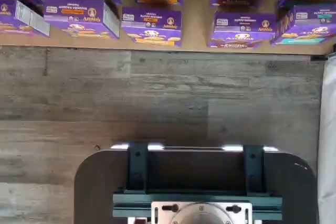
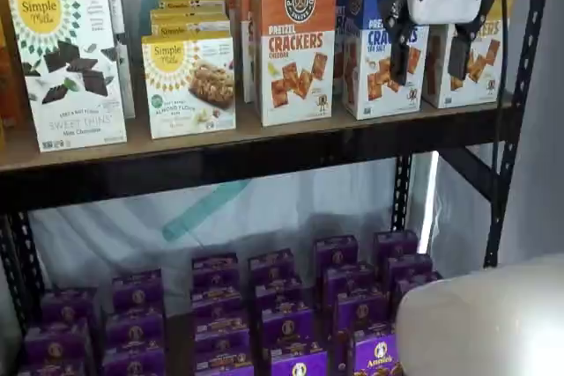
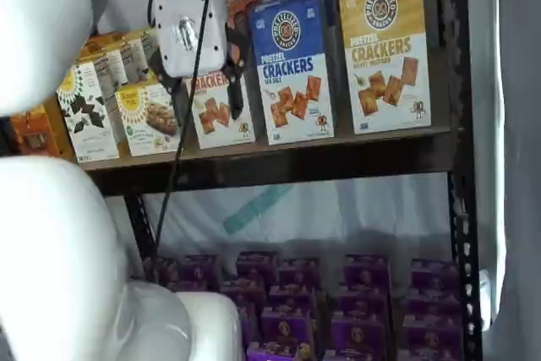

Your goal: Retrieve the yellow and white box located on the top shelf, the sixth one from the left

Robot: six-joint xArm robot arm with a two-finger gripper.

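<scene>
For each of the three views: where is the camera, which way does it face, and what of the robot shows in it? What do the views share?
Wrist view: on the wrist, facing down at the floor and purple boxes; the dark mount, silver plate and gripper's two open fingers show.
A shelf view: in front, facing the top shelf; the gripper, open, hangs before the yellow and white box.
A shelf view: front, from an angle; the gripper and white arm show.
Shared: both shelf views show that box; all three show purple boxes.
</scene>
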